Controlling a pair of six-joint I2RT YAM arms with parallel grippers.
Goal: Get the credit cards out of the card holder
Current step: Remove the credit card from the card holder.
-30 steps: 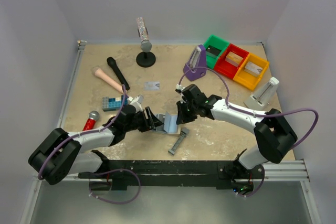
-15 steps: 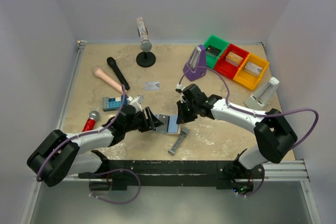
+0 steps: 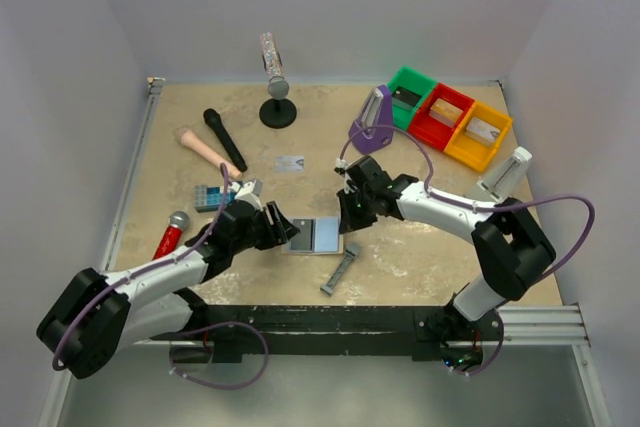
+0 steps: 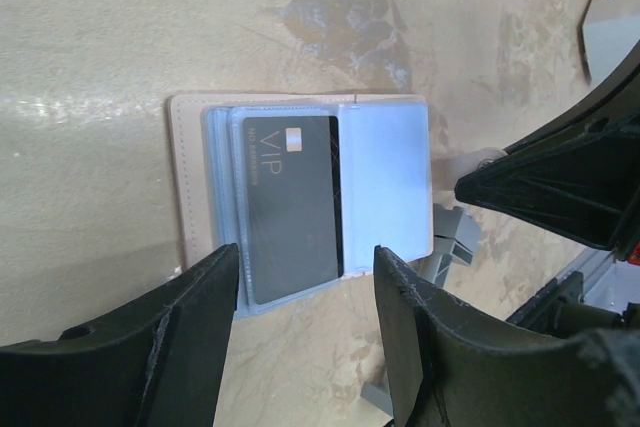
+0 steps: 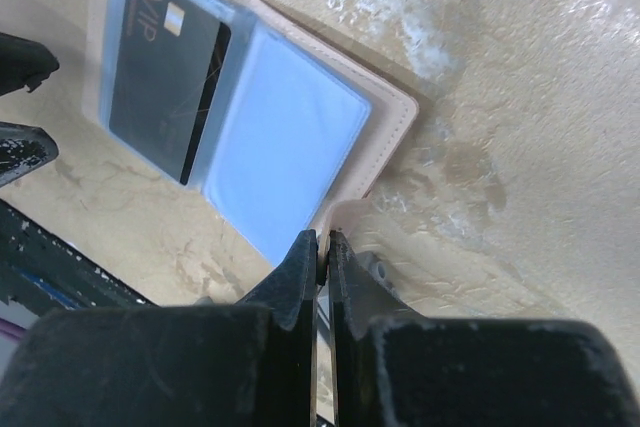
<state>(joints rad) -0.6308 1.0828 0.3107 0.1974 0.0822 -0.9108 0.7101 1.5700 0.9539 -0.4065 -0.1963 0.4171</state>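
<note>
Mid-extraction, by the look of it: holder laid open, one card out, at least one to go. Has the card holder (image 3: 315, 235) lying open and flat on the tabletop (image 3: 420, 257), pale blue inside upward, directly between the two claws. Holds the left claw (image 4: 305, 267) spread wide, just short of the holder's card-bearing half, with a black card (image 4: 290, 207) marked VIP right ahead of the fingertips, still tucked in its clear pocket. Holds the right claw (image 5: 322, 242) pressed together, tips touching the tan rim of the empty-looking half; cannot tell whether pinching any of that rim or merely pressing on it. Shows a silver-grey card (image 3: 289, 163) loose on the tabletop, well beyond the left claw and apart from the holder. Cannot make out a second black card; possibly hidden behind the first.

Next, probably: steady the holder with the right claw against dragging, lower the left claw to the black card's exposed end, close on that thin end alone, and slide it out along the pocket's mouth. Calls for a shallow approach and a light grip, given a thin card flush in a slick sleeve.
</note>
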